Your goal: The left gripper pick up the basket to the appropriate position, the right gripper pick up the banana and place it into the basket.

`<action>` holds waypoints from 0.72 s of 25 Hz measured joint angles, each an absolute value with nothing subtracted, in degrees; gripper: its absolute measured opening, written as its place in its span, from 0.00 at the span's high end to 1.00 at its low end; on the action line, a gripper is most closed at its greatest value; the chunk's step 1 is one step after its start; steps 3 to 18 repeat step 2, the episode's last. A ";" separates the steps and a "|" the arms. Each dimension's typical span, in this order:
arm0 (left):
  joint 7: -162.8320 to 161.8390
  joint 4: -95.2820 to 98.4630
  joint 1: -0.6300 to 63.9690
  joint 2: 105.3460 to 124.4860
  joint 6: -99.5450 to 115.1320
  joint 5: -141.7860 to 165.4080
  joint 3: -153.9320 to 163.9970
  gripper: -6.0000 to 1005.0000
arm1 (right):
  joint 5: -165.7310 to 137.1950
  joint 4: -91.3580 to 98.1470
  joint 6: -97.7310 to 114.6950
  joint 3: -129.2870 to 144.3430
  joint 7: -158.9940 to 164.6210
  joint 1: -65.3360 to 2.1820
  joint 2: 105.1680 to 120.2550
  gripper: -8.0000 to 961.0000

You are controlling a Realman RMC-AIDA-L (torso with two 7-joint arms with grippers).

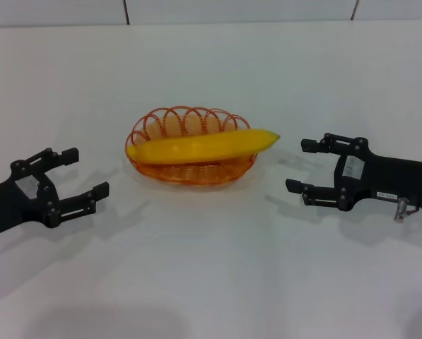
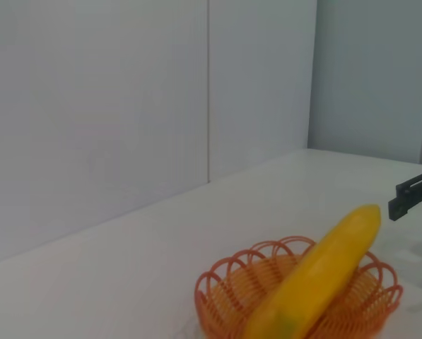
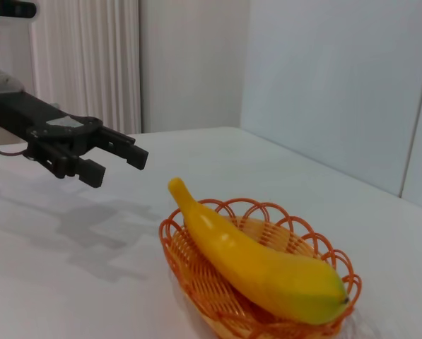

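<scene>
White desk point(image 1: 211, 282), pale wall panels behind. Left pincer point(image 1: 83, 180): open wide, holding nothing, hovering low over desk, well apart from basket point(image 1: 191, 167) on its left side. Right pincer point(image 1: 301, 166): likewise open, empty, near basket's right side, level with banana tip. Basket standing on desk between both pincers, near centre. Banana point(image 1: 200, 145) lying lengthwise across basket, resting on looped rim, both ends overhanging, right tip pointing toward right pincer.

Judged: placement apparently complete.

Risks: banana perched on rim rather than seated deep, so any nudge of basket or overhanging tip by an arm likely to roll it out onto desk; light wire basket liable to slide if brushed.

Count: one basket, one banana, two pincers.
</scene>
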State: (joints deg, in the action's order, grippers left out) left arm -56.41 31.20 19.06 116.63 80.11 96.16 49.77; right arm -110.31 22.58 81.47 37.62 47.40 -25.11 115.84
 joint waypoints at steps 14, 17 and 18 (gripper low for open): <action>-56.42 31.20 19.10 116.66 79.84 96.16 49.81 0.12 | -110.31 22.58 81.47 37.59 47.42 -25.10 115.84 0.18; -56.42 31.20 19.10 116.66 79.84 96.16 49.81 0.12 | -110.31 22.58 81.47 37.59 47.42 -25.10 115.84 0.18; -56.42 31.20 19.10 116.66 79.84 96.16 49.81 0.12 | -110.31 22.58 81.47 37.59 47.42 -25.10 115.84 0.18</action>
